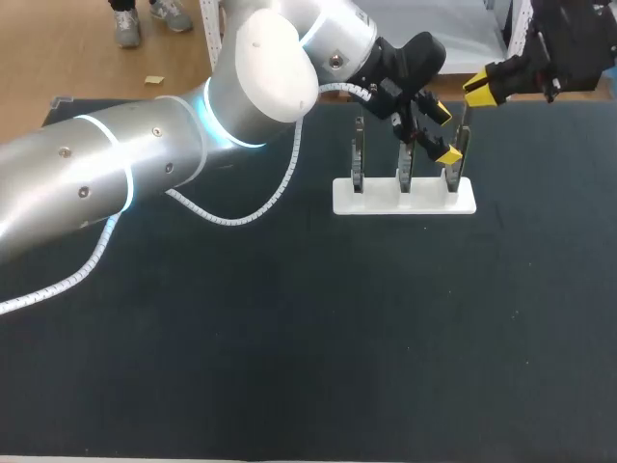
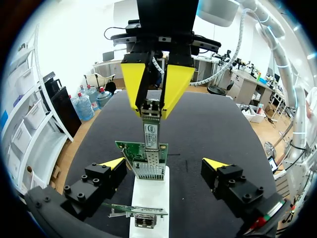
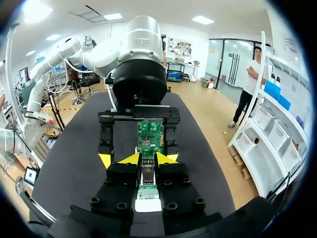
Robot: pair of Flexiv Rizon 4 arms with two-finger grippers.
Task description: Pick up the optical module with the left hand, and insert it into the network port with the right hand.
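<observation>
The right gripper (image 2: 151,106) was clenched on the module (image 2: 150,131), holding it upright over the card (image 2: 130,148) at the right end of the white stand (image 1: 405,198). The module's lower end met the metal port (image 2: 148,169) on that card, though how deep it sat could not be told. The left gripper (image 1: 443,132) hung just left of it with its jaws released. In the left wrist view its two yellow tips stood wide on either side of the card and port and touched neither. The stand sat toward the far right of the dark table (image 1: 289,338). Two more cards (image 1: 359,159) stood in it to the left, upright in a row. The left arm (image 1: 145,164) crossed in from the near left, and the right arm entered at the far right corner.
</observation>
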